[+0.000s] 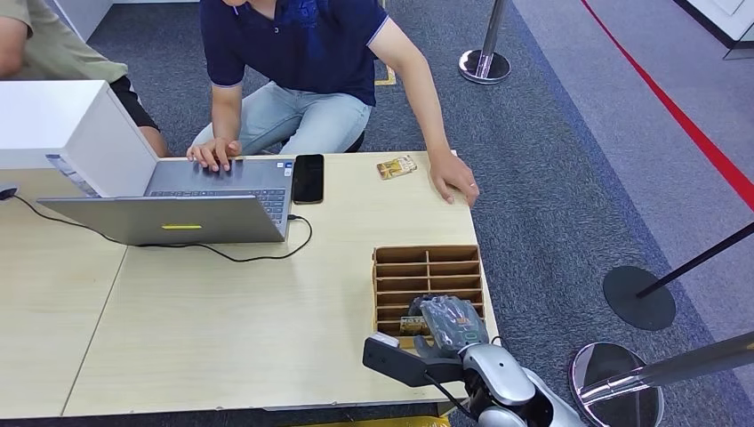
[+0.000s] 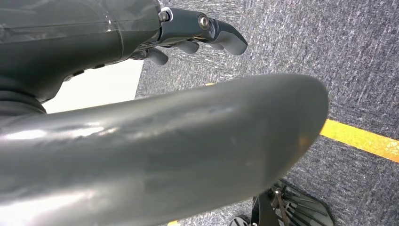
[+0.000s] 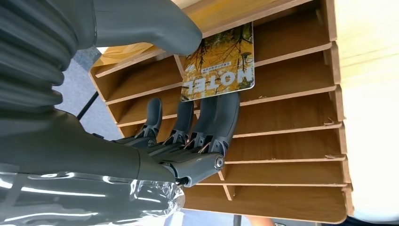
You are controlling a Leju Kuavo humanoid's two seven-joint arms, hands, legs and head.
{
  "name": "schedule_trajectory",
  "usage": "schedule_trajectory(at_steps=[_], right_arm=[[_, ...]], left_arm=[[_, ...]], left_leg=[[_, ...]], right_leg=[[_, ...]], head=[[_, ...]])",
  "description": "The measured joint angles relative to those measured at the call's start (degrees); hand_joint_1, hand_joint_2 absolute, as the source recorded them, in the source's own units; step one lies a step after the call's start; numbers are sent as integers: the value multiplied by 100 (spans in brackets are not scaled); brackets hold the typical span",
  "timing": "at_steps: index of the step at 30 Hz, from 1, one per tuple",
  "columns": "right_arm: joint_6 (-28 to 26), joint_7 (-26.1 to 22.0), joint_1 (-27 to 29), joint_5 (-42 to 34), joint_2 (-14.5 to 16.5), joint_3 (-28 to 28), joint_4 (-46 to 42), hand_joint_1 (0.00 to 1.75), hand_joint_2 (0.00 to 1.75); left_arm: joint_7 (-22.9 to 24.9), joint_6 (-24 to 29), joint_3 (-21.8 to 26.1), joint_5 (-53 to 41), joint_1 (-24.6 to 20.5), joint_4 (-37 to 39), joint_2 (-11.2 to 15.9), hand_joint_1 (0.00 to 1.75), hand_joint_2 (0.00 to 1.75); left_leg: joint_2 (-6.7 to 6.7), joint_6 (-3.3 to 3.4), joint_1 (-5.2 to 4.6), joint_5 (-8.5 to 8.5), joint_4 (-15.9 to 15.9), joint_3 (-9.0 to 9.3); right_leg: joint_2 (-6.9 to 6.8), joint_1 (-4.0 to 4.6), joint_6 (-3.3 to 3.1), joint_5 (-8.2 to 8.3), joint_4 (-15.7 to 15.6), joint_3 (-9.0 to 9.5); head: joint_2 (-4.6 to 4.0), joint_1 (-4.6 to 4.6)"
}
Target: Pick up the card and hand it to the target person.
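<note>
Yellow card (image 3: 221, 63) pinched by right hand (image 3: 188, 136) — thumb above, fingers beneath — over wooden rack (image 3: 291, 117).

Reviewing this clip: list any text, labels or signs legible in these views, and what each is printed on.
"HOTEL": on the card pinched by the right robot hand at the wooden organizer; it appears upside down, and the small line above it is unreadable.
Second card on the table: print too small.

A slotted rack (image 1: 428, 283) sits at the counter's (image 1: 222, 338) near right corner, under the robot hand (image 1: 449, 325), which holds a card. A laptop (image 1: 178, 200), phone (image 1: 308, 178) and second card (image 1: 397, 166) line the far edge.
</note>
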Motion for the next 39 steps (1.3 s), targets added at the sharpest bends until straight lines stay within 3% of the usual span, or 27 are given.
schedule_trajectory(at_steps=[7,13,21,25,34,39], right_arm=[[53,0,-34,-19,9,63,28,96,175],[80,0,-62,-29,37,66,53,138,175],[94,-1,-69,-60,41,74,90,149,175],[94,-2,-70,-66,44,74,97,149,175],[41,-2,-79,-97,45,77,97,150,175],[-515,-4,-217,-158,44,147,97,150,175]], left_arm=[[-3,-1,0,0,0,0,1,0,0],[-3,-1,0,0,0,0,2,0,0],[-6,-14,0,1,0,0,1,0,0],[-79,-36,0,19,0,0,1,0,175],[-128,20,0,57,0,8,5,0,175],[-185,28,2,120,0,15,15,0,175]], left_leg=[[0,0,0,0,0,0],[0,0,0,0,0,0],[0,0,0,0,0,0],[0,0,0,0,0,0],[0,-1,0,0,0,0],[0,-1,0,1,0,0]], right_leg=[[0,0,0,0,0,0],[0,0,0,0,0,0],[0,0,0,0,0,0],[0,0,0,0,0,0],[0,0,0,0,0,0],[1,0,-1,1,0,0]], head=[[0,0],[0,1],[0,1],[0,1],[0,0],[0,0]])
